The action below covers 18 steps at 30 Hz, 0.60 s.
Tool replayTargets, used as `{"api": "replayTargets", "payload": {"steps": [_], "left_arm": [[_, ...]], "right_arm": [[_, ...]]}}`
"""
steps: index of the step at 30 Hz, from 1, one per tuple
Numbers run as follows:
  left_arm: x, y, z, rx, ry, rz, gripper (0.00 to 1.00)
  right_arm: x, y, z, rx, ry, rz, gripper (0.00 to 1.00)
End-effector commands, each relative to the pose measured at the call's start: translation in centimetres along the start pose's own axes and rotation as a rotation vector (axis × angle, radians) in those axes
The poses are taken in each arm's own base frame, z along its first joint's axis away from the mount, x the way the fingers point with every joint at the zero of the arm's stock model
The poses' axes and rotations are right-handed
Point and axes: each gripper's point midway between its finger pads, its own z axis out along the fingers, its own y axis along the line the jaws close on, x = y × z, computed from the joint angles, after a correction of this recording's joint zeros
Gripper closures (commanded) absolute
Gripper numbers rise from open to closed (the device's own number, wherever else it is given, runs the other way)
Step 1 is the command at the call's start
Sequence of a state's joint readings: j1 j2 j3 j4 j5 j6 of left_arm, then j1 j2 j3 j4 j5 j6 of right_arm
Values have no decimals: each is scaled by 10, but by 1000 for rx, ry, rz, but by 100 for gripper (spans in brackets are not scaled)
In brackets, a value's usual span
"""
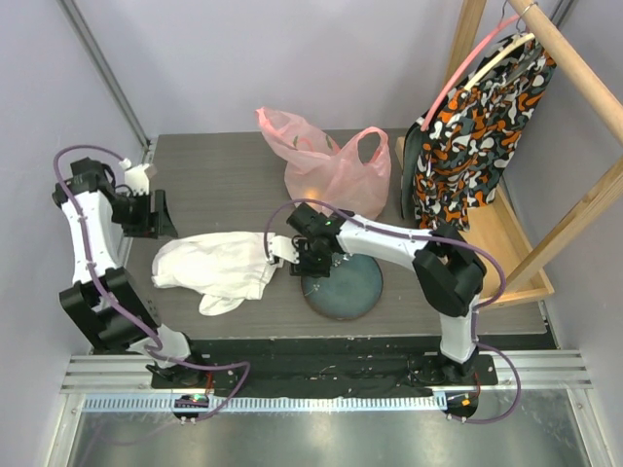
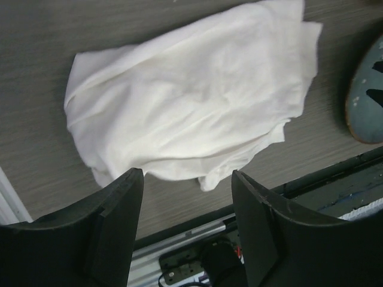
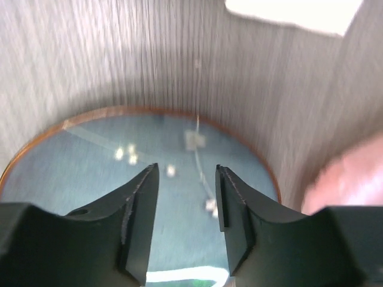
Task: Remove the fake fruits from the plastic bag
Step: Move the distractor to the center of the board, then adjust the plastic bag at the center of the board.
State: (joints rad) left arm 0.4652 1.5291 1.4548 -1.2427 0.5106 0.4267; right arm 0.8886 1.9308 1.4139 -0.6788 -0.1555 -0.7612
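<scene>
The pink plastic bag (image 1: pixel 326 161) lies crumpled at the back middle of the table, handles up. A faint yellowish shape (image 1: pixel 311 181) shows through its front; no fake fruits are plainly visible. My right gripper (image 1: pixel 310 255) hovers open and empty over the left part of an empty blue-grey plate (image 1: pixel 350 287), just in front of the bag. In the right wrist view the gripper (image 3: pixel 187 173) is over the plate (image 3: pixel 72 167), with a pink blur of the bag (image 3: pixel 350 176) at the right. My left gripper (image 1: pixel 161 216) is open and empty at the table's left, and in its own view (image 2: pixel 187 176) is above the table near the front edge.
A white cloth (image 1: pixel 214 268) lies crumpled between the two grippers; it also shows in the left wrist view (image 2: pixel 191 95). An orange-black patterned fabric (image 1: pixel 472 126) hangs on a wooden rack (image 1: pixel 569 68) at the right. The table's front rail (image 1: pixel 321 375) runs below.
</scene>
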Motion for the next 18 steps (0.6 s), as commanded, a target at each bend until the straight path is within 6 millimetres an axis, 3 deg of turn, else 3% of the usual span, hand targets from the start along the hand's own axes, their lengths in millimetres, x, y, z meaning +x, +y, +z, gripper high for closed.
{"api": "replayTargets", "payload": {"steps": [1, 2, 4, 6, 8, 9, 10, 11, 12, 13, 14, 15, 16, 17, 18], "left_arm": [[-33, -67, -12, 114, -81, 113, 35], [-50, -88, -5, 87, -100, 230, 35], [-77, -99, -5, 4, -159, 325, 29], [-109, -127, -9, 0, -260, 404, 16], [-154, -155, -9, 13, -404, 446, 6], [-179, -163, -20, 3, -490, 438, 0], [-207, -174, -18, 44, -569, 409, 0], [-223, -183, -22, 69, -620, 414, 0], [-243, -193, -35, 75, -693, 429, 0], [-263, -204, -38, 69, -766, 501, 0], [-272, -206, -26, 52, -769, 564, 0], [-280, -210, -21, 37, -777, 628, 0], [-285, -224, -26, 60, -789, 704, 0], [-290, -222, -15, 43, -768, 833, 0], [-290, -224, -16, 44, -762, 900, 0]], "right_arm": [[-7, -15, -71, 144, -67, 56, 50], [-2, -20, -81, 158, -73, 88, 49], [-6, -26, -108, 205, -120, 153, 47], [-8, -43, -129, 278, -170, 226, 44], [-13, -69, -162, 376, -257, 350, 42], [-25, -86, -181, 433, -325, 377, 40], [-28, -97, -193, 472, -359, 428, 40], [-30, -108, -199, 503, -372, 450, 39], [-40, -126, -221, 566, -425, 458, 38], [-37, -139, -231, 632, -417, 483, 38], [-40, -150, -237, 663, -438, 508, 37], [-45, -164, -257, 706, -478, 530, 37], [-47, -170, -265, 721, -498, 551, 37], [-49, -173, -272, 726, -527, 602, 37], [-51, -178, -292, 748, -572, 638, 36]]}}
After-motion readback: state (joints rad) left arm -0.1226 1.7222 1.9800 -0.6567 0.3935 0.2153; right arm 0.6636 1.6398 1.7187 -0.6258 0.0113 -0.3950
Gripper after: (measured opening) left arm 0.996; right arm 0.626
